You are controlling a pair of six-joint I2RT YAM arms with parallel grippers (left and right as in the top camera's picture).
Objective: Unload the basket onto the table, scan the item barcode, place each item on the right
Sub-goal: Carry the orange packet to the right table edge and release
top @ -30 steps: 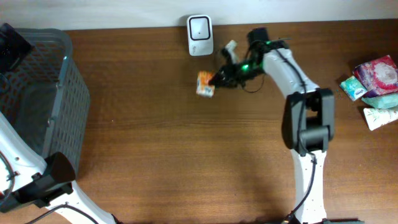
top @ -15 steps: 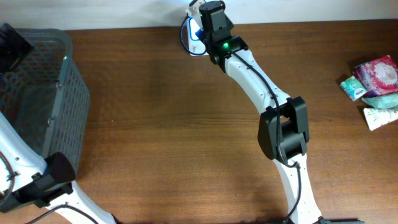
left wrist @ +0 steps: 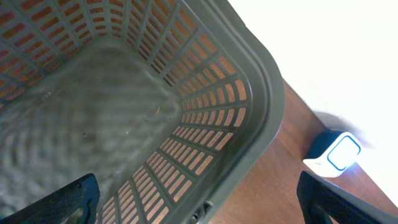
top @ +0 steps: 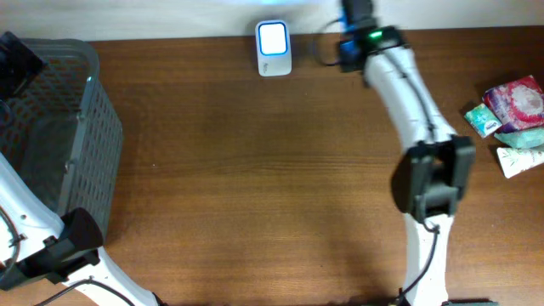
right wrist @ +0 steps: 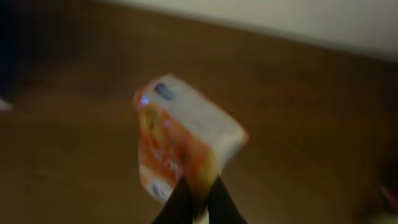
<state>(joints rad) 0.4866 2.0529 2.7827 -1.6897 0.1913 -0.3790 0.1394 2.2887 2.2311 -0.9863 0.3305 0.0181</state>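
Brown wooden table point(top: 255, 170) beneath a pale wall; the right gripper point(right wrist: 196, 194), raised at the far edge just right of the scanner point(top: 273, 48), pinches an orange-and-white packet point(right wrist: 183, 146) by its lower edge, jaws nearly closed on it, apparently so that its printed faces are left free to be turned toward the lit scanner window; the left gripper point(left wrist: 199, 208) hangs over the grey basket point(top: 81, 110), jaws spread wide and empty, seemingly in reserve; only the blurred right wrist view shows the packet, which the overhead view hides behind the right arm; only the overhead view shows spare packets point(top: 510, 119) well apart at the table's right edge.
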